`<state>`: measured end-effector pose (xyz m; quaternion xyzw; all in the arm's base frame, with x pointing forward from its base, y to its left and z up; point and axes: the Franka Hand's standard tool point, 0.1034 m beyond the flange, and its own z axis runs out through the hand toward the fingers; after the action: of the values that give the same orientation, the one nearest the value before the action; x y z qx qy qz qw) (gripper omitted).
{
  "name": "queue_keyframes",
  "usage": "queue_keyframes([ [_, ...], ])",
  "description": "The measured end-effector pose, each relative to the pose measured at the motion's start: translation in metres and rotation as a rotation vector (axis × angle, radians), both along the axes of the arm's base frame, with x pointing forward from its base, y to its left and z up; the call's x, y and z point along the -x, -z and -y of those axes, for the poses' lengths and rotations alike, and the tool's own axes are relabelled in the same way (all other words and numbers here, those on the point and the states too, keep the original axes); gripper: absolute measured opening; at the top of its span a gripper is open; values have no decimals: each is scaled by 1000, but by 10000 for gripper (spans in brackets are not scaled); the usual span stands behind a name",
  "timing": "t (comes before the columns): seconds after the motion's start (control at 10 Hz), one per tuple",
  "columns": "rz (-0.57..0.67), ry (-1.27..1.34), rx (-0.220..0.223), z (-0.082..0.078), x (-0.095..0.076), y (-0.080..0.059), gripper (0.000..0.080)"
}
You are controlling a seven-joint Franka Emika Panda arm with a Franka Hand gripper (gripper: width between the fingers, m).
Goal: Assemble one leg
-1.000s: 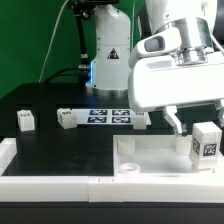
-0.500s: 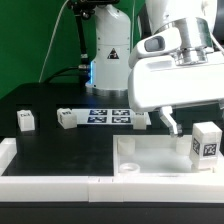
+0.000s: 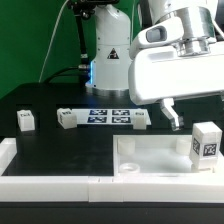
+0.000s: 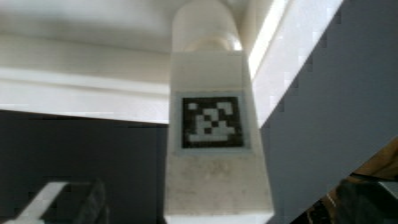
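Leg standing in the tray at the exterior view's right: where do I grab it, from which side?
Take the leg by its upper half, coming straight down from above: it stands upright with its top free, and the tray rim probably crowds its base.

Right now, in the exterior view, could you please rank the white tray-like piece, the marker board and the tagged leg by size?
Largest: the large white square tray-like piece. The thin flat white marker board and small white tagged leg look alike; unranked.
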<state>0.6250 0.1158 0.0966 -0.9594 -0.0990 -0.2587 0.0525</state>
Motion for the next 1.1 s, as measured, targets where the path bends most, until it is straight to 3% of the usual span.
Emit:
queue_keyframes([
  [0.1,-9,-1,-1,-1,1,1,649],
  [0.3,-214,-32,-9,-11,8,3,649],
  [0.7,-586,-98,5,-8,17,0,649],
  [0.8,-581,-96,3,-7,11,-1,649],
  [1.1,-580,-96,3,-7,11,0,649],
])
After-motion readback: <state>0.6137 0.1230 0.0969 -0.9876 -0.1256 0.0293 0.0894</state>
